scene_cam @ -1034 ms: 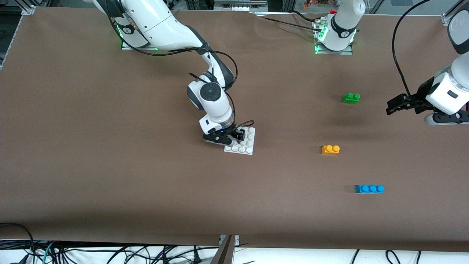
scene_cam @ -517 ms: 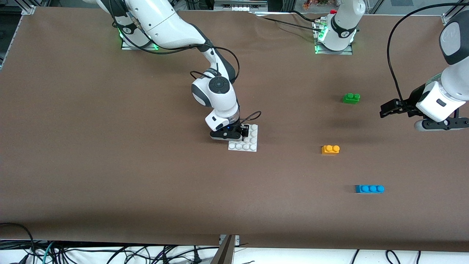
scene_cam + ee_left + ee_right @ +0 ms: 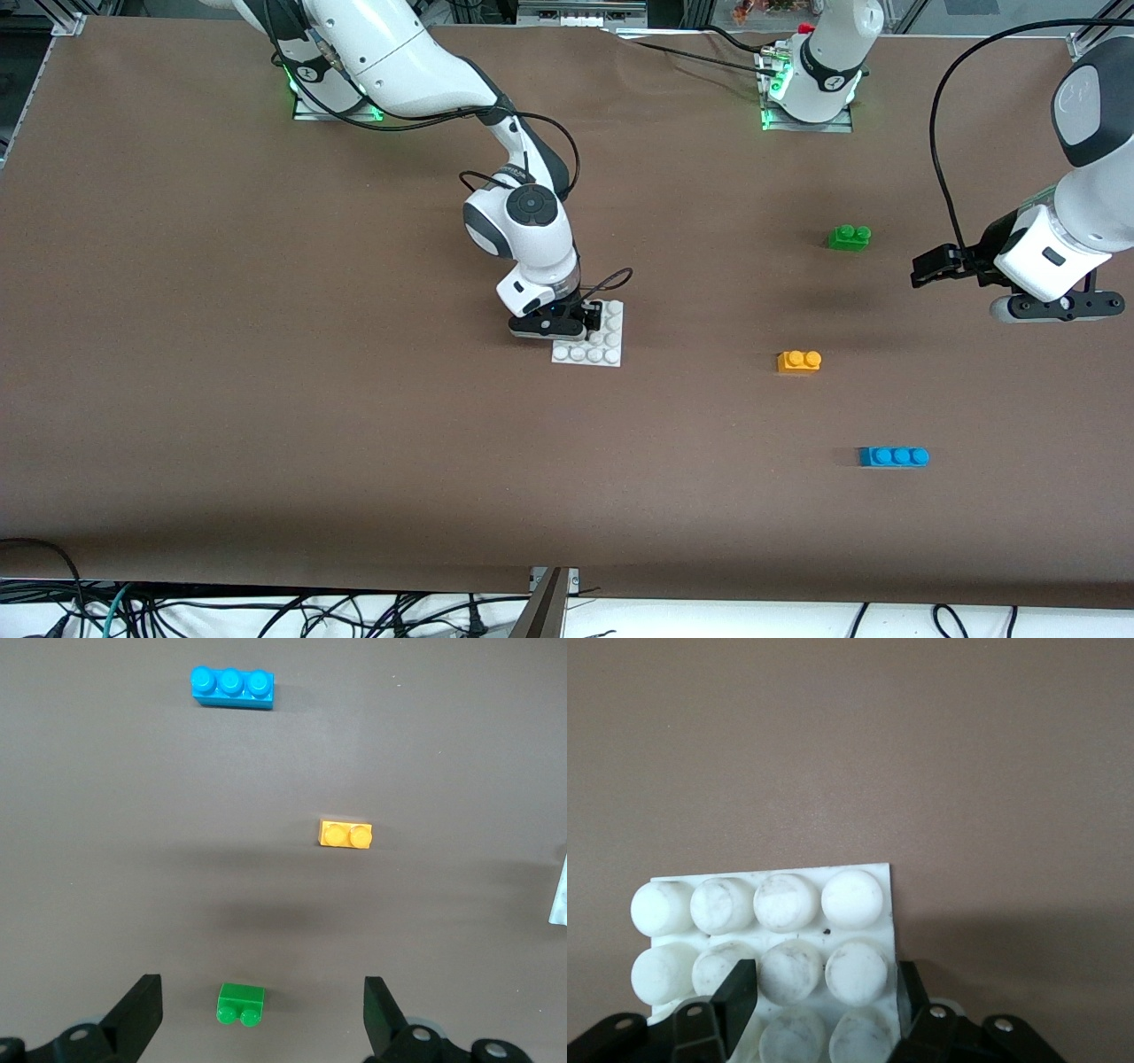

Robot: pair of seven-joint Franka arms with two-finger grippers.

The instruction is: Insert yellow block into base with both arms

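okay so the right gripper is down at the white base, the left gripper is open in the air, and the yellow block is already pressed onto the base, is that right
Not quite. The yellow block is not on the base; it lies on the table apart from it, toward the left arm's end, between the green brick and the blue brick, as the front view shows. The right gripper is at the base, and the left gripper is open in the air.

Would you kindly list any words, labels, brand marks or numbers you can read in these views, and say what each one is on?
No readable text anywhere.
The right arm's base and the left arm's base each bear a small round dark mark: too small to read.
The yellow block, green brick, blue brick and white base show no lettering.
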